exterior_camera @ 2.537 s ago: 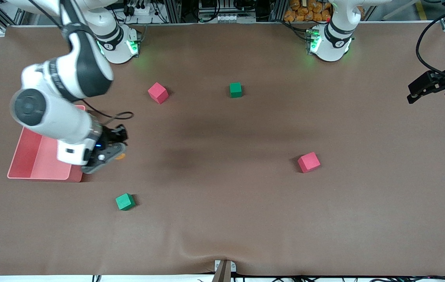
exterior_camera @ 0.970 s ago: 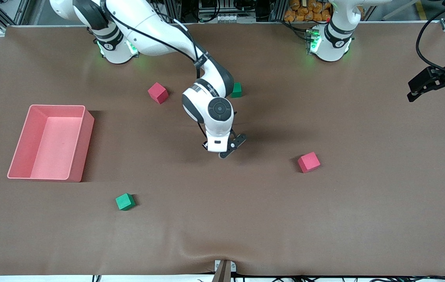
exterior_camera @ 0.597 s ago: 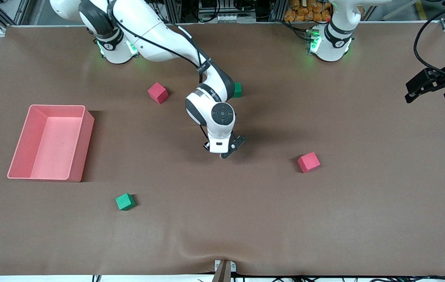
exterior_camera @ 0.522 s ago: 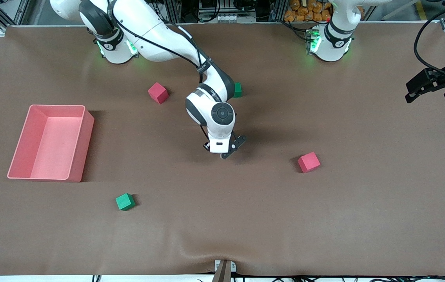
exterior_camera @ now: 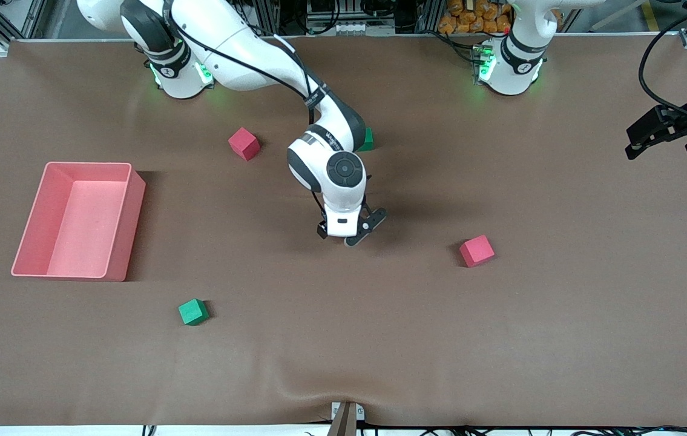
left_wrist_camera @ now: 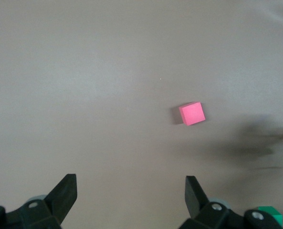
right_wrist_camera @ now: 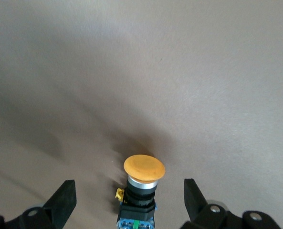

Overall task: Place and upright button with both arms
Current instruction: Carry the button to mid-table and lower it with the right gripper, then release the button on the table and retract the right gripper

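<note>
The button (right_wrist_camera: 140, 191), with an orange cap on a black-and-blue body, lies on its side on the brown table between the fingers of my right gripper (right_wrist_camera: 129, 183). The fingers stand wide apart and touch nothing. In the front view my right gripper (exterior_camera: 350, 233) hangs low over the middle of the table and hides the button. My left gripper (exterior_camera: 640, 142) is up in the air over the left arm's end of the table, open and empty; its fingertips (left_wrist_camera: 67, 186) show in the left wrist view. That arm waits.
A pink bin (exterior_camera: 132, 230) stands at the right arm's end. Two pink cubes (exterior_camera: 243, 143) (exterior_camera: 476, 250) and two green cubes (exterior_camera: 193, 312) (exterior_camera: 368, 140) lie scattered; the right arm partly hides one green cube. The left wrist view shows a pink cube (left_wrist_camera: 192, 113).
My right arm swung from beside the pink bin to the middle of the table. Its fingers have spread apart in the last half second. The left arm has barely moved.
</note>
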You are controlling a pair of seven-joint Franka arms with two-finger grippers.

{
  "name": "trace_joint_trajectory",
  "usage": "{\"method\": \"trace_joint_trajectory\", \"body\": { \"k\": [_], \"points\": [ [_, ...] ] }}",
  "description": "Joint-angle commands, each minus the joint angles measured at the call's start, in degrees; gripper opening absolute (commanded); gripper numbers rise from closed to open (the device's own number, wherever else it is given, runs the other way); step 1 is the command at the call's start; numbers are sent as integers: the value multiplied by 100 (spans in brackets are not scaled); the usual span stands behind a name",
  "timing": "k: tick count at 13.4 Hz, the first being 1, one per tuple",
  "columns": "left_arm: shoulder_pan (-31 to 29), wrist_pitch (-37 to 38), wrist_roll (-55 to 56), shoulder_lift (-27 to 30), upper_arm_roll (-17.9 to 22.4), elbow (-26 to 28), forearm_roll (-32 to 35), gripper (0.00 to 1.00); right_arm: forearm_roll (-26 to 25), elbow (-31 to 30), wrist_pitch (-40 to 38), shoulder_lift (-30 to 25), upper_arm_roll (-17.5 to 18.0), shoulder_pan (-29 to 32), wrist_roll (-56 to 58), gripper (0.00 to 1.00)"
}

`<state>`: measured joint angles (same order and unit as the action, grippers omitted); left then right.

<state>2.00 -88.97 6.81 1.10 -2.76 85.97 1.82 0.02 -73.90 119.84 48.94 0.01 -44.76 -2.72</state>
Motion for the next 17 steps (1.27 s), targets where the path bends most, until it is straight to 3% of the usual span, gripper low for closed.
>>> {"method": "trace_joint_trajectory", "body": {
  "k": [1,4,9,17],
  "points": [
    [-15,-68,-13,13,-5,-28,-77,100,51,-45,-512,-463,-44,19,-176,100],
    [-15,-68,4,13,-6,-28,-77,100,69,-37,-1031,-1086,-71,291,-264,100],
    [-33,-121,31,-4,-6,-19,-85,100,60,-72,-2007,-1922,-71,1336,-273,100],
    [20,-243,48,-118,-14,-19,-94,100,34,-528,-2316,-2845,-71,3156,-238,100]
  ]
}}
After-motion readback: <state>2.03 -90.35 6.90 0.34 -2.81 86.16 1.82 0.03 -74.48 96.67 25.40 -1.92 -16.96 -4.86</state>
